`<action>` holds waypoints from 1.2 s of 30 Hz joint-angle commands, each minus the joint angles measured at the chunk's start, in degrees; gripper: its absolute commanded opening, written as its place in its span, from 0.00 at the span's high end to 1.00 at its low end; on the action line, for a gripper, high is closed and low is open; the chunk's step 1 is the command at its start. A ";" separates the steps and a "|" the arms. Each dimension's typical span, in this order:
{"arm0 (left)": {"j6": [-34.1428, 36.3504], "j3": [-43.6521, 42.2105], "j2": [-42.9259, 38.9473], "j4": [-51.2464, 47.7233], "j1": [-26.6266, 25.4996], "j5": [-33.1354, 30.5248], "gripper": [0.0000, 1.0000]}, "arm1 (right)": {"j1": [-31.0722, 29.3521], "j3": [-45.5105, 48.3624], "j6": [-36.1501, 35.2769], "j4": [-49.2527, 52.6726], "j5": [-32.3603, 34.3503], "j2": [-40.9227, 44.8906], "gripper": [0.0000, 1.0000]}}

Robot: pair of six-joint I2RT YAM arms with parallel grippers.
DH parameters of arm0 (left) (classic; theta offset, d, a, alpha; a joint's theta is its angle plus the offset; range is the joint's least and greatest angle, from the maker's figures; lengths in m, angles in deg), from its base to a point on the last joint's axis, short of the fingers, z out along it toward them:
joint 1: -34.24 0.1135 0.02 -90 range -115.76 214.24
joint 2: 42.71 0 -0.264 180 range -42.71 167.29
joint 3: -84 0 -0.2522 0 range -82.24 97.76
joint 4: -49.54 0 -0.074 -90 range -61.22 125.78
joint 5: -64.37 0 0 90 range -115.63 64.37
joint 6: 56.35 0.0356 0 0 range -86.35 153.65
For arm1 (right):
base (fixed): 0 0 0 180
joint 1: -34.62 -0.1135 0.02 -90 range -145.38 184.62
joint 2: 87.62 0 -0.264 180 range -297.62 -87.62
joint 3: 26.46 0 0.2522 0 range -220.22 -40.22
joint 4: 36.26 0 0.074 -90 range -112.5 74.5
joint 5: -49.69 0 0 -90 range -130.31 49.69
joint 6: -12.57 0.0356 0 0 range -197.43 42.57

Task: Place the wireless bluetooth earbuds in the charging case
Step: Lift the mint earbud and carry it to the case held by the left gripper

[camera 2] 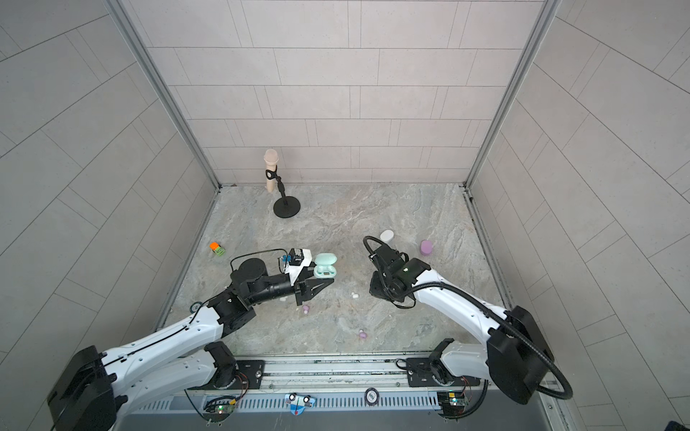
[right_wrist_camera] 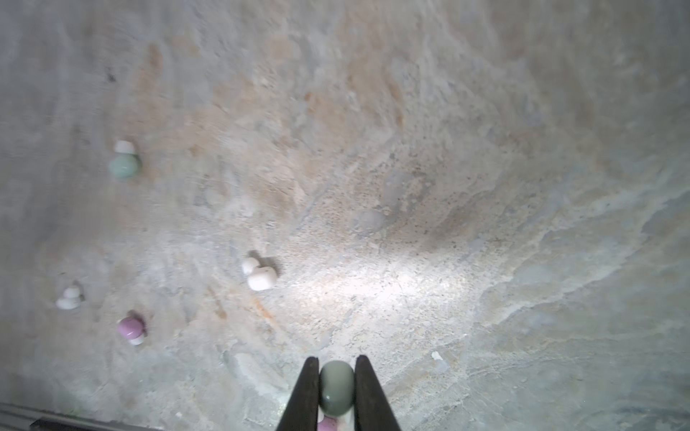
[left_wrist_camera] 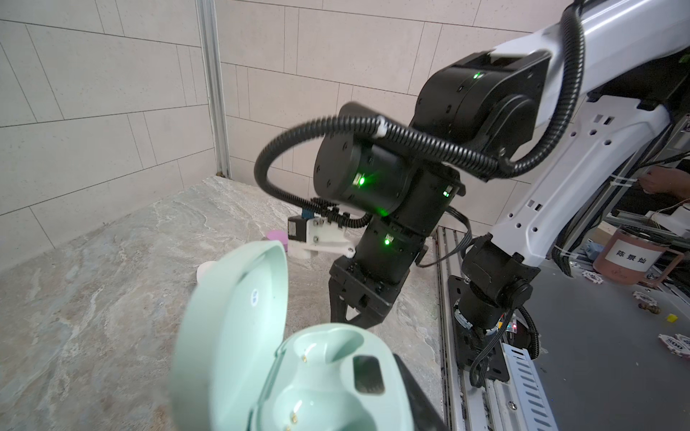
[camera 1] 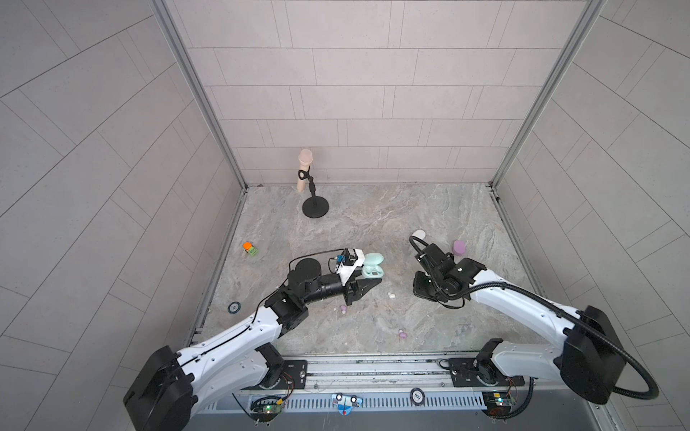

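r gripper (right_wrist_camera: 336,362) is pinching a mint-green earbud (right_wrist_camera: 336,388), wedged btwn both fingertips, fingers pointing down at the marble table (right_wrist_camera: 485,186). a bit of lilac shows under the bud btwn the fingers, can't tell what it is. l gripper (camera 1: 369,282) is clamped on the mint charging case (camera 1: 373,265), lid flipped open and two sockets showing in the l wrist view. the case sits apart from the r gripper, across the gap btwn the two arms. loose on the table out ahead of the r fingers: a white earbud (right_wrist_camera: 259,276) nearest, then a lilac earbud (right_wrist_camera: 130,328), a 2nd white earbud (right_wrist_camera: 69,298) and a 2nd mint earbud (right_wrist_camera: 125,164) farther off. white case (camera 1: 419,235) and lilac case (camera 1: 459,247) stand past the r wrist, toward the back wall.
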 commanded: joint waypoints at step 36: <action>-3.53 18.59 23.47 20.81 -4.31 19.71 1.00 | 5.43 -20.57 -31.80 3.75 -34.92 18.40 1.00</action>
